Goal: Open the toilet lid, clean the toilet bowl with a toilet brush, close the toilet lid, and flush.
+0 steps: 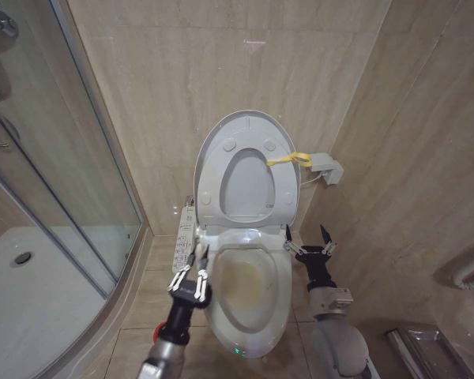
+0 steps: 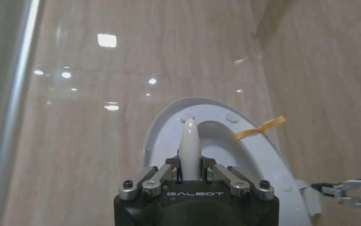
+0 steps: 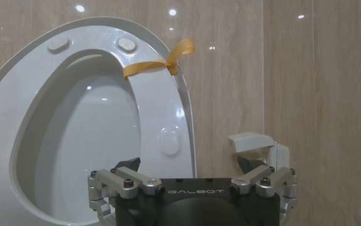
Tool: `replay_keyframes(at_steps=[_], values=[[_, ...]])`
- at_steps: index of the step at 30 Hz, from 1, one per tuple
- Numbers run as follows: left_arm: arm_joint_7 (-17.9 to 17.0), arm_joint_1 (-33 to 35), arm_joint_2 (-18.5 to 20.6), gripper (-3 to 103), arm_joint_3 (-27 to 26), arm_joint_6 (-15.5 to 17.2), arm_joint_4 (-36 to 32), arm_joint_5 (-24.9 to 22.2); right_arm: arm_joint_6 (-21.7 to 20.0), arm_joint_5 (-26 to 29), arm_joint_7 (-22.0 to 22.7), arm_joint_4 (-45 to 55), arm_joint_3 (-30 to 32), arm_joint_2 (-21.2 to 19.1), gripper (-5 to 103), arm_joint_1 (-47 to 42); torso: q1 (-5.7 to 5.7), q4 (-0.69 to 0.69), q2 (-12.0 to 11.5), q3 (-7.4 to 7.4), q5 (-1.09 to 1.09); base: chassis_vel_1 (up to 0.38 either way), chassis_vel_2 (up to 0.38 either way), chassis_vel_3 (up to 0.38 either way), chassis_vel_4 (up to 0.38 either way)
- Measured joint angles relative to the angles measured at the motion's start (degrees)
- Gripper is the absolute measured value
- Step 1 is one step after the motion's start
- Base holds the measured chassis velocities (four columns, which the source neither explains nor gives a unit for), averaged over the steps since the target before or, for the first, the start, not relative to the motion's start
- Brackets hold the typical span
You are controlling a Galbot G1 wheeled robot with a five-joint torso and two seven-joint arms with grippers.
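Note:
The toilet lid [image 1: 247,185] stands raised against the wall, with the white seat ring [image 1: 218,150] up against it and a yellow strap [image 1: 288,159] at its right edge. Below it the toilet bowl [image 1: 249,288] lies uncovered, with a yellowish stain inside. At the bowl's left rim my left gripper [image 1: 196,257] is shut on the thin white handle of the toilet brush [image 2: 188,141]; the bristle head is hidden. Just right of the bowl my right gripper [image 1: 308,238] is open with nothing in it, facing the raised lid [image 3: 92,141] and strap [image 3: 158,66].
A control panel [image 1: 186,229] sticks out on the toilet's left side. A grey box [image 1: 325,166] hangs on the wall to the right of the lid. A glass shower enclosure [image 1: 55,158] and its white tray [image 1: 31,292] fill the left. Pipes [image 1: 466,272] run low on the right wall.

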Motion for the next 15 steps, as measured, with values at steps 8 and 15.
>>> replay_keyframes(at_steps=[8,15], values=[[-2.4,3.5,-1.2,21,-5.0,-4.4,2.9,0.3,0.0,0.0,0.0,0.0,0.0,0.0,100,0.0,0.0,0.0,0.0,0.0,0.0,0.0,0.0,0.0,0.0],[-3.4,1.4,-1.8,21,-5.8,-8.6,10.5,-0.6,0.0,0.0,0.0,0.0,0.0,0.0,100,0.0,0.01,0.0,0.0,0.01,0.0,0.0,0.0,0.0,0.0]])
